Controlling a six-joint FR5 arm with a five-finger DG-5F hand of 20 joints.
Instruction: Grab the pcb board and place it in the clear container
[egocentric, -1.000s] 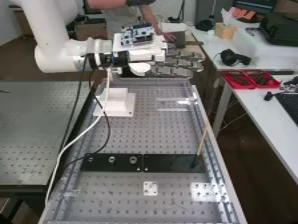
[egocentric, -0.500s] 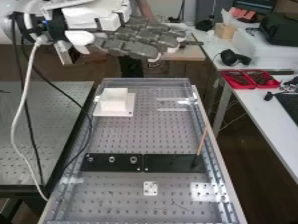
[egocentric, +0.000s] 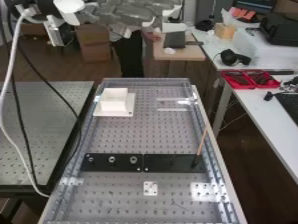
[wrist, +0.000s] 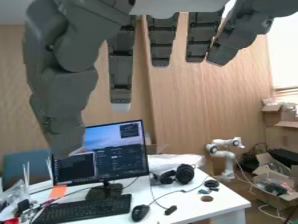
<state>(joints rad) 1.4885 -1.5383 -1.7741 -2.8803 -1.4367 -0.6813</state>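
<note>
From where I'm standing, the job looks hardly begun: no board is in the hand's grasp, and both the pick-up and the placing seem left to do. As for the pcb board, I can't tell where it lies. Nearest, on the perforated bench, sits a small white plate (egocentric: 151, 188), then a black strip with round fittings (egocentric: 112, 161) and, by it, a thin brown stick (egocentric: 201, 141) poking up, something a low reach could knock. Further along is a white block on a flat base (egocentric: 116, 102), another thing to steer around. The clear wall (egocentric: 145, 80) at the bench's far end may belong to the container, though I can't be sure. A white cable (egocentric: 12, 75) hangs down beside the bench and might snag. Up past that far end is the hand (egocentric: 126, 12), fingers straight and loose, gripping nothing. Off to the side there's a red tray (egocentric: 245, 87) on a table; past the hand, the wrist view has a desk with a monitor (wrist: 110, 150), a keyboard (wrist: 86, 209) and a second white arm (wrist: 225, 150) behind.
</note>
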